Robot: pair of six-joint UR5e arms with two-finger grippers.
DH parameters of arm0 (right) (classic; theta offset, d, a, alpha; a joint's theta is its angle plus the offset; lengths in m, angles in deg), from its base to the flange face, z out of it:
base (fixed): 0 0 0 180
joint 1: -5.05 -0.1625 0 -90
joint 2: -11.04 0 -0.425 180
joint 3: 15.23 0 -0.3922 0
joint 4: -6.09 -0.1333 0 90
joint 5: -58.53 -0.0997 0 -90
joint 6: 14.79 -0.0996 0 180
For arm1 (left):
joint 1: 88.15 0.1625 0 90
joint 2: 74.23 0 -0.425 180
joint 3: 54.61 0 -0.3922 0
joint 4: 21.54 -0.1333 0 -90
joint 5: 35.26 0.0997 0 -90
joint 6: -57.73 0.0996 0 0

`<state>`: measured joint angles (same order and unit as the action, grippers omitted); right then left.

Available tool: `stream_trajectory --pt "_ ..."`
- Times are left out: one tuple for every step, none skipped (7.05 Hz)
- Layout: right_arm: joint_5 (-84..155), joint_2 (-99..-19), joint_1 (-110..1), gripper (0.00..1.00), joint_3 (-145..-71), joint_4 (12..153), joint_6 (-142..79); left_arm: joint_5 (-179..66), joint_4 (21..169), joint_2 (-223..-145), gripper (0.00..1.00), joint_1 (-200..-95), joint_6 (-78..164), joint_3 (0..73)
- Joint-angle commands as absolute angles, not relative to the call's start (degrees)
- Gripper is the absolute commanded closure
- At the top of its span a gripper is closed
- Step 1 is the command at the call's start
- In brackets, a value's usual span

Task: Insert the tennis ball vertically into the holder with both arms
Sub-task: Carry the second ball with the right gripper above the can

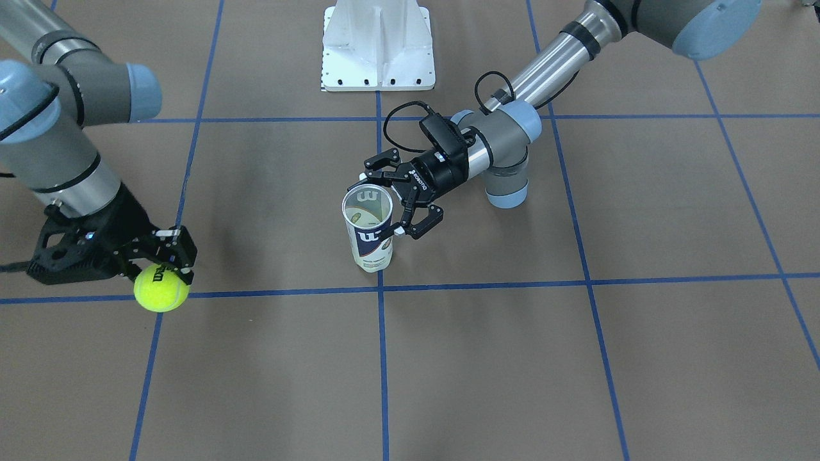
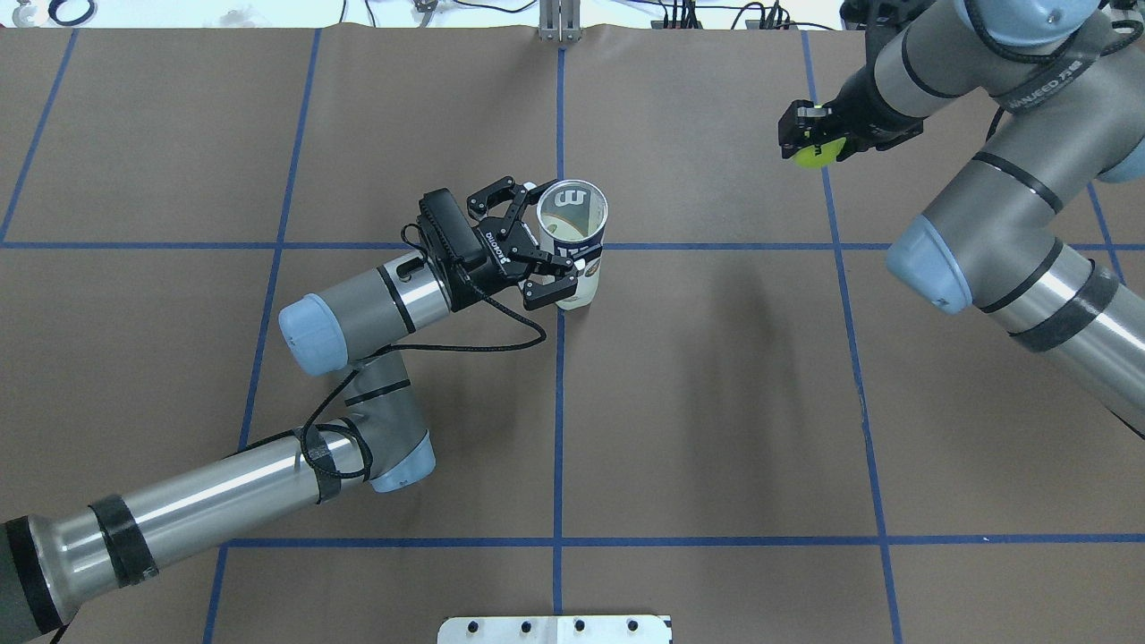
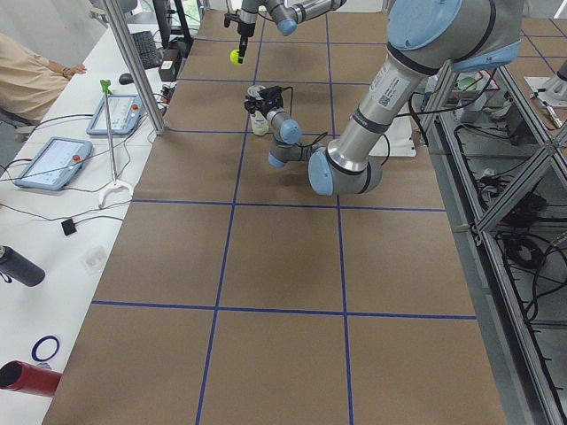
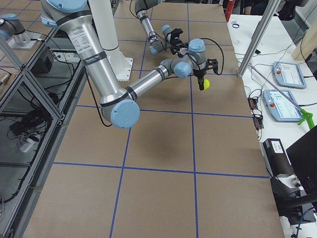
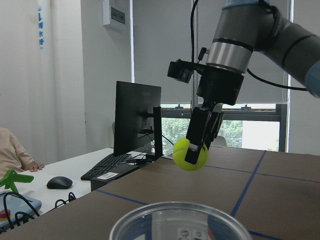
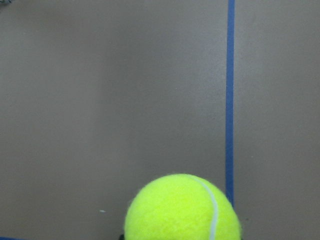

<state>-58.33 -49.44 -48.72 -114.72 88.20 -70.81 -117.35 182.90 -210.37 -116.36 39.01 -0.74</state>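
One holder [image 1: 370, 240] is seen upright at the table's middle, between the open fingers of the left gripper [image 1: 382, 203]. One tennis ball [image 1: 161, 288] is pinched in the right gripper [image 1: 163, 267]. It is raised over the table, far to the robot's right and well apart from the holder.

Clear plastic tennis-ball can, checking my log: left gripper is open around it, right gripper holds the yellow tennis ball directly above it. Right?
No: overhead exterior view shows the yellow tennis ball in the right gripper far beside the clear plastic can, not above it.
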Motion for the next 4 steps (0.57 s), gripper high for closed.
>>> stream_trajectory --pt "-56.3 -38.2 -43.0 1.0 -119.0 101.3 -83.2 -117.4 182.9 -210.4 0.01 -116.2 39.0 -0.8" --pt "-54.4 -33.5 -40.2 1.0 -119.0 105.2 -87.0 -117.4 182.9 -210.4 0.01 -116.2 39.0 -0.7" --pt "-54.0 -30.8 -38.8 1.0 -119.0 107.6 -88.7 -117.4 182.9 -210.4 0.01 -116.2 38.9 -0.8" --pt "-53.8 -29.6 -37.9 1.0 -118.9 108.3 -90.0 -117.4 182.8 -210.4 0.01 -116.1 39.0 -0.8"
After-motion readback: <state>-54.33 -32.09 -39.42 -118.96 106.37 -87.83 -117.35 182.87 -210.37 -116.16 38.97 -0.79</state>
